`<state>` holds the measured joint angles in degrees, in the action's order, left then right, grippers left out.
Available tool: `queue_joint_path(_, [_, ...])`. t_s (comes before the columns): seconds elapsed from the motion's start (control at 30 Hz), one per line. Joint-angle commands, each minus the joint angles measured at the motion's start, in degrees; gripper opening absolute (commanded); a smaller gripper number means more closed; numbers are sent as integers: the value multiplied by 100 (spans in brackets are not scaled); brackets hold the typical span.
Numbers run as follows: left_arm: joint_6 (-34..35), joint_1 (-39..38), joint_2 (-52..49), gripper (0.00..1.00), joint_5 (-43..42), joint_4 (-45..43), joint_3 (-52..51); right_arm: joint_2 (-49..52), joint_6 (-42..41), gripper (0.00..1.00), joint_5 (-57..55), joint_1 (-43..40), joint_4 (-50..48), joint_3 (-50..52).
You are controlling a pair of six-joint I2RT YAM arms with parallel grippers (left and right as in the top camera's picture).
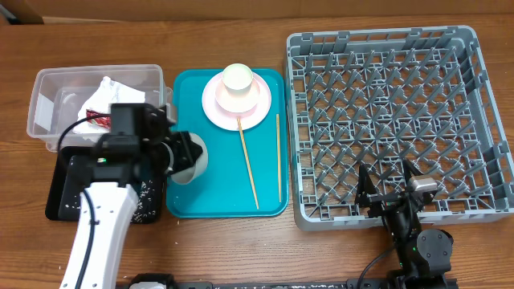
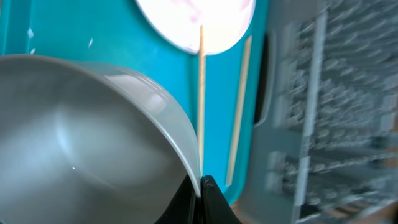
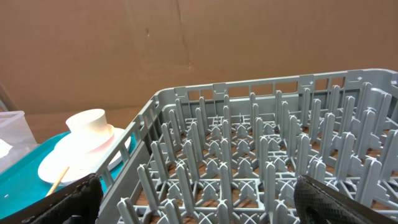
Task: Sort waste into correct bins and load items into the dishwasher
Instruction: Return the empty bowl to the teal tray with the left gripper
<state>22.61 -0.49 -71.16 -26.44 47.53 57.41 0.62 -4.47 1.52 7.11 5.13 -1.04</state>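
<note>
2 chopsticks (image 1: 248, 164) on tray (image 1: 189, 96); L gripper (image 2: 200, 185) pinching grey bowl (image 2: 93, 149) rim.

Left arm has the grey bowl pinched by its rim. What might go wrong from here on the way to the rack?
1. The left tool grips the grey-green bowl only at a thin bit of rim, and the bowl hangs tilted; it may slip or swing.
2. Two chopsticks lie between the bowl and the dish rack, one with its end on the plate; a low carry might knock them.
</note>
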Motion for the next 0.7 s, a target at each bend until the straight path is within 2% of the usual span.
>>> queue_joint_path(0.0, [181, -579, 15, 4, 1523, 203, 87, -46, 22, 100, 7, -11, -44, 57])
queue_joint_path(0.13, [232, -1126, -116, 4, 2081, 365, 79, -46, 22, 100, 9, -11, -44, 57])
queue_joint_path(0.3, [389, -1604, -509, 4, 2374, 304, 50, -46, 22, 100, 9, -11, -44, 57])
queue_joint_path(0.67, [487, -1908, -1672, 4, 2363, -264, 48, -46, 22, 100, 7, -11, -44, 57])
